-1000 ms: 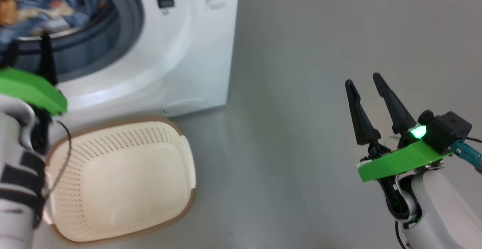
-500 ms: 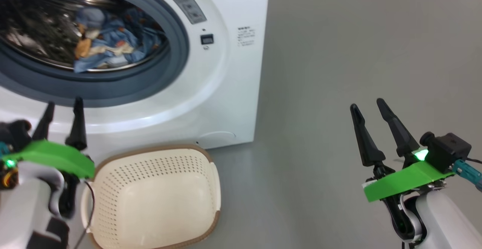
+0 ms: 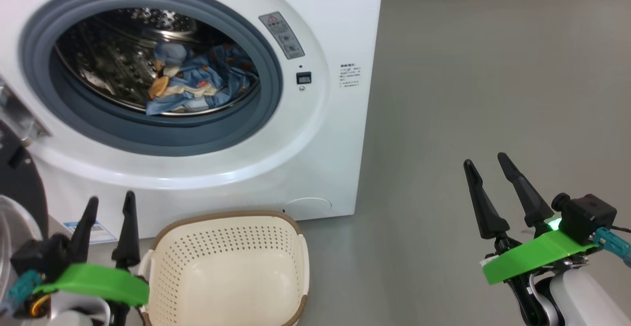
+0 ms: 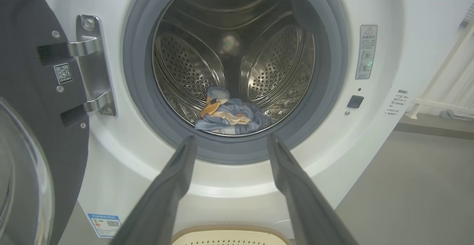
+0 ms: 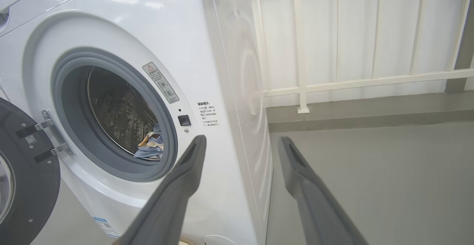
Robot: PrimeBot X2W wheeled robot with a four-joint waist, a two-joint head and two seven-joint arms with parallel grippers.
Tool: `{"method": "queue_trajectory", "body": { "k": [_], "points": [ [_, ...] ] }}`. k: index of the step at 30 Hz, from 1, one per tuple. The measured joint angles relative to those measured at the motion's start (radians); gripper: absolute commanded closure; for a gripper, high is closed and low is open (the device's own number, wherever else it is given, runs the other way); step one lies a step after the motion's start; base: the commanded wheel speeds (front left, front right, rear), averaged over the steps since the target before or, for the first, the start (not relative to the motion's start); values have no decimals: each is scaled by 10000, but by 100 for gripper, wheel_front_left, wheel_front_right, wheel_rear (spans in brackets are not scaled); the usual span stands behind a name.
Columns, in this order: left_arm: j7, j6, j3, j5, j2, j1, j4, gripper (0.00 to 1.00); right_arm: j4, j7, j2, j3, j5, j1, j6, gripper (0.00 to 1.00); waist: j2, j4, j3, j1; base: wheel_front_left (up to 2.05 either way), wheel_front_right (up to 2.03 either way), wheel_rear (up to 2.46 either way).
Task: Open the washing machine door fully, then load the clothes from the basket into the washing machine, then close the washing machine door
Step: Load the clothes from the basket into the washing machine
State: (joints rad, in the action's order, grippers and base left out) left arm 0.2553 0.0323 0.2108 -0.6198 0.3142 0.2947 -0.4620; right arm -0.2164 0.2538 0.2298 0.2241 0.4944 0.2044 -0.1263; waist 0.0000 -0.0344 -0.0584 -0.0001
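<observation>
Grey floor (image 3: 468, 94), white railing (image 5: 370, 80) far right. Two grippers: left gripper (image 3: 112, 198), right gripper (image 3: 484, 160), fingers spread apart on both, gripping nothing, pointing far. One washing machine (image 3: 335, 133), mouth facing near; washing machine door (image 4: 33, 126) swung open left. One clothes heap (image 3: 197, 87) low in drum (image 4: 274, 63). One basket (image 3: 227, 217) near, just before machine

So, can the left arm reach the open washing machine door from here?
Probably yes. The washing machine door stands swung open just left of the left gripper, whose jaws are open and empty. Nothing lies between them; the basket sits on the gripper's other side.
</observation>
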Motion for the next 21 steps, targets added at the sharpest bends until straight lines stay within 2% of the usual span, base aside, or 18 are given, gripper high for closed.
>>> {"method": "queue_trajectory", "body": {
  "k": [8, 21],
  "points": [
    [-2, -52, -384, 616, -213, -954, 1147, 0, -46, 0, 59, 96, 61, -121, 0, 0, 0, 208, 147, 1, 0, 0, 0],
    [-2, 211, -1018, 1406, -679, -1361, 1336, 0, -211, 0, 104, 311, 79, -128, 0, 0, 0, 156, 315, 1, 0, 0, 0]
  ]
}}
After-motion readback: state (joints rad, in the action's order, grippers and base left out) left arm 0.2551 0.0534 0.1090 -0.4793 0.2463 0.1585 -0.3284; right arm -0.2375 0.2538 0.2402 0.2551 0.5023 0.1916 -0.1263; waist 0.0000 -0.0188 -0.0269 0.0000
